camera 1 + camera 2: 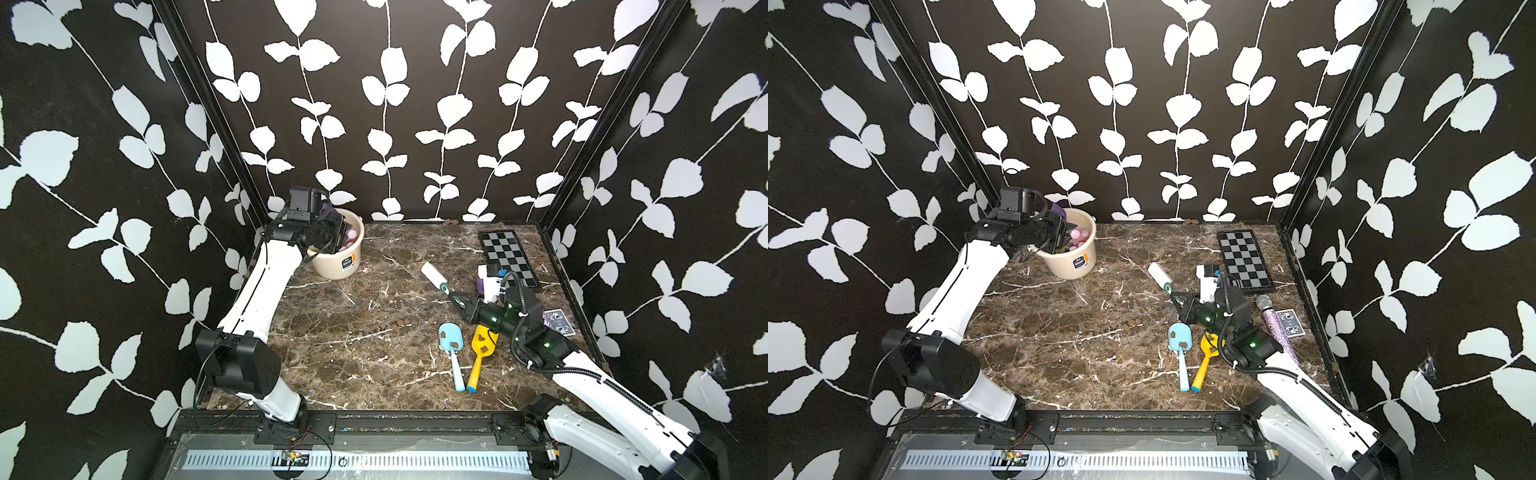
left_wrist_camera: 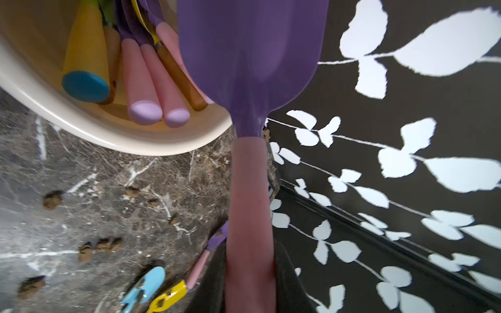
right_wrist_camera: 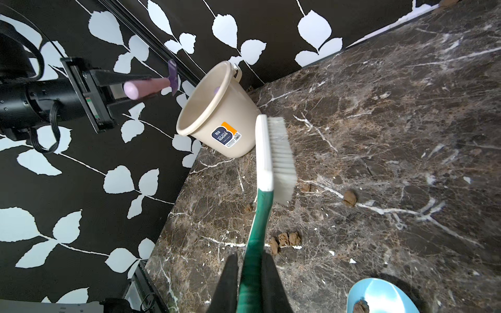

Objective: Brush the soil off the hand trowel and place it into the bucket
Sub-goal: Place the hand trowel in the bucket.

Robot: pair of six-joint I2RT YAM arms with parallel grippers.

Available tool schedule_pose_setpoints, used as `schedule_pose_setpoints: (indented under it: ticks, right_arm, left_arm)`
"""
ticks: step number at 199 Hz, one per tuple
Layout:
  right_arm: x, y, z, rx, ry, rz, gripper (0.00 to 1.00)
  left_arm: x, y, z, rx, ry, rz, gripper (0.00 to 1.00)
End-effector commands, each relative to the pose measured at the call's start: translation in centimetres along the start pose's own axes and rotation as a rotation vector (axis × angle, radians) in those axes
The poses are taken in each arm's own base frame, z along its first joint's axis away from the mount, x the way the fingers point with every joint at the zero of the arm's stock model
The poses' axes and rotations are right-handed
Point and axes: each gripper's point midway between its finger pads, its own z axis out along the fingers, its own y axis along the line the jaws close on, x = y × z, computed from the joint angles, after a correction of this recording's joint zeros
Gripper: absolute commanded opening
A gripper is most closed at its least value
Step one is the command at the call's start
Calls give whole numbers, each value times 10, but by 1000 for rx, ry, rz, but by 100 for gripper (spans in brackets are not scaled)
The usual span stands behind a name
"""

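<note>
Purple trowel (image 2: 252, 67) hung in clenched left pincer (image 3: 146, 86), blade just above bucket (image 2: 162, 141) rim, apparently for dropping in | right pincer (image 3: 250, 271) clamped brush (image 3: 273, 151) well away from bucket, likely out of the way

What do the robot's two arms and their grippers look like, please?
Both arms have smooth white link shells and black joint housings. The left arm carries a thin black cable at its elbow; the right arm has a black ribbed hose and small green lights near the wrist. The left gripper and right gripper are black, with flat jaws.
</note>
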Motion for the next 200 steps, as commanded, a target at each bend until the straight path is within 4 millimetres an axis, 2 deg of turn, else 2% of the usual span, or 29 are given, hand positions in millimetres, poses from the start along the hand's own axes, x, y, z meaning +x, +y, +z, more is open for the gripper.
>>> schedule_pose_setpoints:
  ticks: [1, 25, 48, 79, 109, 120, 138, 150, 177, 200]
  right_arm:
    - [-10, 7, -5, -24, -44, -4, 0]
    - [-9, 8, -7, -30, -44, 10, 0]
    - [-8, 6, -10, -24, -48, 13, 0]
    - [-7, 4, -17, -11, -58, 9, 0]
    - [-6, 1, -22, 2, -73, 5, 0]
    - [-7, 1, -22, 4, -75, 4, 0]
    - [-8, 2, -21, 2, -72, 4, 0]
    - [-8, 3, -20, 0, -69, 7, 0]
    - [-9, 3, -18, 0, -66, 9, 0]
    - [-10, 2, -18, 6, -70, 3, 0]
  left_arm:
    - [-9, -22, 11, 95, 5, -187, 0]
    - [-10, -20, 31, 91, 44, -285, 0]
    - [-18, -10, 48, 77, 44, -365, 0]
    - [-36, 10, 61, 69, 11, -429, 0]
    - [-39, 19, 67, 60, 28, -433, 0]
    - [-41, 17, 67, 72, 32, -414, 12]
    - [-47, 14, 62, 83, 17, -386, 40]
    - [-52, 12, 55, 92, -8, -366, 51]
    - [-51, 6, 31, 94, -48, -299, 63]
    - [-43, -4, 7, 104, -57, -206, 59]
